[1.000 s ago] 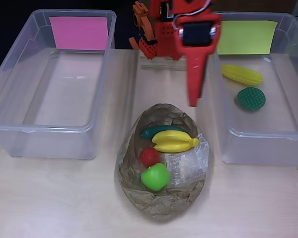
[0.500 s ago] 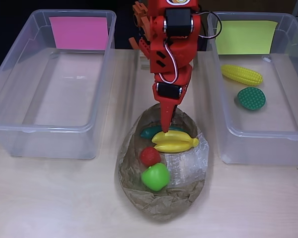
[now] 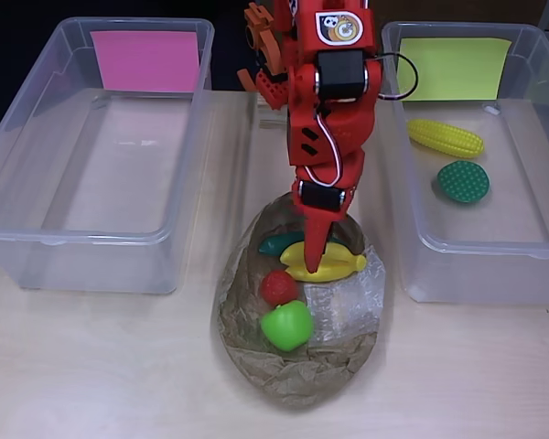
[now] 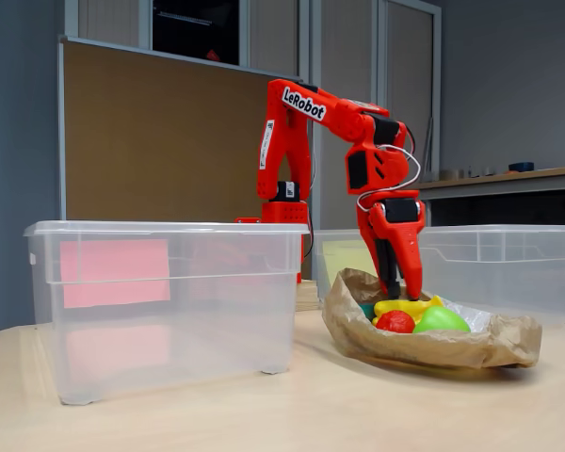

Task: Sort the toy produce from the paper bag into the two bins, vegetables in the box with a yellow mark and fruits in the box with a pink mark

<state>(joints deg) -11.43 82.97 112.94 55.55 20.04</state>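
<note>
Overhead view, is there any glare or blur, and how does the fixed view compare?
Overhead view: even light, mild glare on the clear plastic inside the paper bag, sharp tool above the banana. Fixed view: dimmer, backlit, soft overall; the pink-marked bin looks hazy, and the bag's shadow falls on the table.

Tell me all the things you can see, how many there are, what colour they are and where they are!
bins: 2, clear plastic, one on each side of the overhead view
pink mark: 1, on the left bin's back wall
yellow mark: 1, on the right bin's back wall
paper bag: 1, brown, open on the table between the bins
banana: 1, yellow, in the bag
cucumber-like toy: 1, dark green, in the bag behind the banana
red toy: 1, round, in the bag
apple: 1, light green, in the bag
corn: 1, yellow, in the right bin
round green toy: 1, dark green, in the right bin
gripper: 1, red, tips down at the banana
</note>
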